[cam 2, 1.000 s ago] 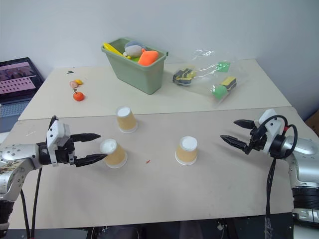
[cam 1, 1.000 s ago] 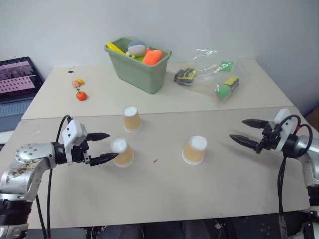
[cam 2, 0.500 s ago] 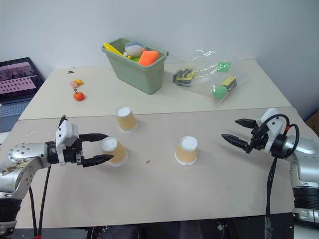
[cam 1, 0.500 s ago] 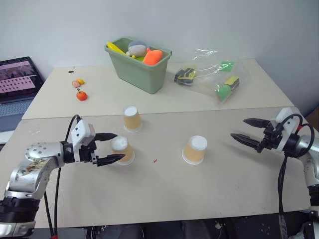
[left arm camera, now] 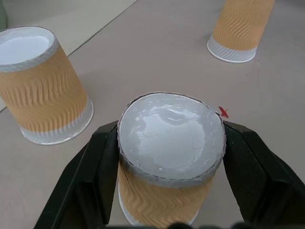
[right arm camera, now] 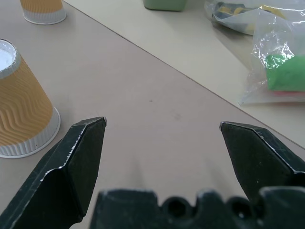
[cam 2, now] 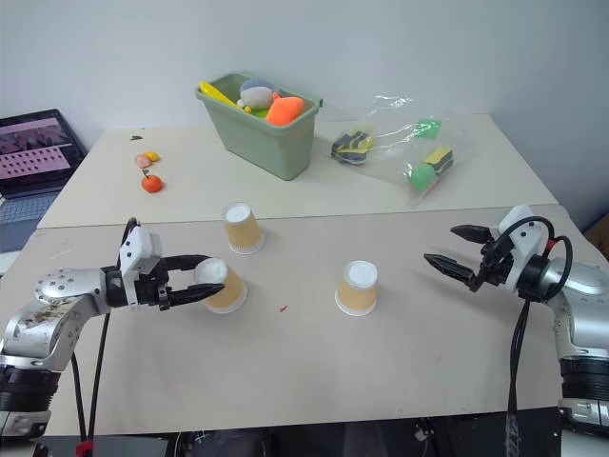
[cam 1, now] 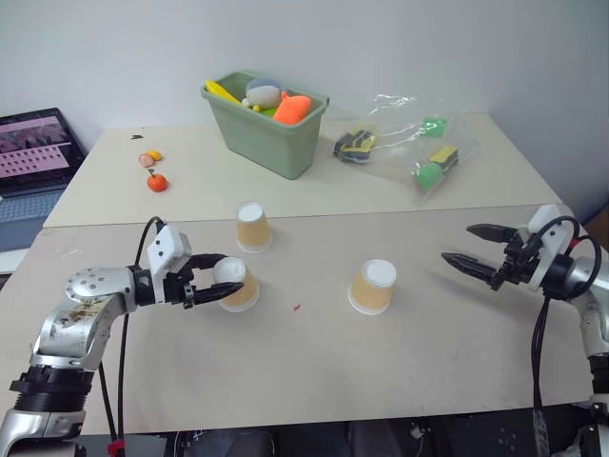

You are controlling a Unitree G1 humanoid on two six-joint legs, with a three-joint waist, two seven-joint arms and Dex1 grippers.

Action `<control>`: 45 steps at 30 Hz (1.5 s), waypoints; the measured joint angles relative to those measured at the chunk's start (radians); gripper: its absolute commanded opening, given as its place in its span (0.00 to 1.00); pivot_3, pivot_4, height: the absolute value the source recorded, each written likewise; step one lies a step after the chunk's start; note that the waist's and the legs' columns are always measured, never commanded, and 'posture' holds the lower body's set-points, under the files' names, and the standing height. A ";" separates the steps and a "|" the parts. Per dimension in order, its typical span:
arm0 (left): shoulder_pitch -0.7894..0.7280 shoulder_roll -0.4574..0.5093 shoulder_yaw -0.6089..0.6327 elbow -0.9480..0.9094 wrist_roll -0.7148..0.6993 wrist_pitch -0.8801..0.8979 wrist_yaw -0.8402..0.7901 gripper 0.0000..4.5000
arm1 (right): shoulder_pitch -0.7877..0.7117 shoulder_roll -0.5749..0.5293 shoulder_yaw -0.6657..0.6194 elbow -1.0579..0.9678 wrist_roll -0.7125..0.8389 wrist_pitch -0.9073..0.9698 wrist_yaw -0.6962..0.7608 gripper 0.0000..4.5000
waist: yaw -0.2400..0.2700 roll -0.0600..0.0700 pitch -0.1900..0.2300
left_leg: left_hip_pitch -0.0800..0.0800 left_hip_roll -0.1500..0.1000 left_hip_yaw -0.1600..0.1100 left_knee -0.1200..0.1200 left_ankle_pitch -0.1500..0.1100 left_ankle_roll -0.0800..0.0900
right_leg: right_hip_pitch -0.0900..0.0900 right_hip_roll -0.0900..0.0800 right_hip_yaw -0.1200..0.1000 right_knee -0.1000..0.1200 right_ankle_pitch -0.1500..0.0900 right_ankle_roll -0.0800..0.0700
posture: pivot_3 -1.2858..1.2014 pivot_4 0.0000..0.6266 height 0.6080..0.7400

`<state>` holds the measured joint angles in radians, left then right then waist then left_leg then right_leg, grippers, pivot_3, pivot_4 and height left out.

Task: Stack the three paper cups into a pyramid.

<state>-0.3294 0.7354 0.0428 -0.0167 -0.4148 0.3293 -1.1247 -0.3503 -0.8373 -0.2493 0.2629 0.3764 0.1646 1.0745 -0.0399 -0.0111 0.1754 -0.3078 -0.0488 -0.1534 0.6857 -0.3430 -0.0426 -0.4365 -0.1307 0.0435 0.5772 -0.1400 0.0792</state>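
Fingers, left gripper: closed around the near-left paper cup, one black finger on each side of its upper part, both touching its wall.
Fingers, right gripper: spread wide, nothing between them, hovering over the table near its right edge.
Head views, cups: all three stand upside down, white bases up, well apart from one another; none is stacked. The gripped one is near the left; the back cup stands behind it by the seam between the two tabletops; the middle cup stands alone between the two grippers.
Head views, far tabletop: green bin filled with coloured items, a clear plastic bag with small items to its right, small orange pieces to its left.
Head views, left edge: a laptop with its screen lit.
Left wrist view, grip: the held cup sits between the two fingers, which press against its sides just under the white base; it looks still seated on the table.
Left wrist view, others: a second cup stands just beside it, a third farther off.
Right wrist view, fingers: the two black tips stand far apart over bare tabletop.
Right wrist view, surroundings: one cup off to one side, clear of the fingers; the bag lies beyond.
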 measured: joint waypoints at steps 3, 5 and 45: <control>-0.080 -0.077 -0.069 0.007 0.007 0.003 0.000 0.60 | -0.027 0.000 0.002 0.002 0.000 0.000 -0.002 1.00 | 0.003 0.000 0.000 | 0.000 0.000 0.000 0.001 0.000 0.000 | 0.000 0.000 0.000 0.000 0.000 0.000 | 0.52 0.24 1.00; -0.129 -0.122 -0.109 0.004 0.006 0.020 -0.001 0.60 | -0.036 0.001 0.003 0.002 0.000 0.000 -0.003 1.00 | 0.002 0.000 0.000 | -0.001 0.000 0.000 0.001 0.000 0.000 | 0.000 0.000 0.000 0.000 0.000 0.000 | 0.52 0.24 1.00; -0.008 -0.164 0.127 -0.280 -0.118 0.199 0.315 0.97 | -0.056 0.014 0.026 0.022 -0.001 0.018 0.001 1.00 | -0.003 0.000 0.000 | 0.000 0.000 0.000 0.001 0.001 -0.002 | 0.000 0.000 0.002 0.000 0.000 0.000 | 0.52 0.24 1.00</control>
<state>-0.3375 0.5715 0.1694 -0.2967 -0.5326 0.5280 -0.8095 -0.4063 -0.8234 -0.2235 0.2851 0.3757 0.1824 1.0751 -0.0431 -0.0116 0.1756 -0.3075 -0.0492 -0.1529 0.6864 -0.3420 -0.0443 -0.4366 -0.1307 0.0453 0.5774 -0.1398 0.0793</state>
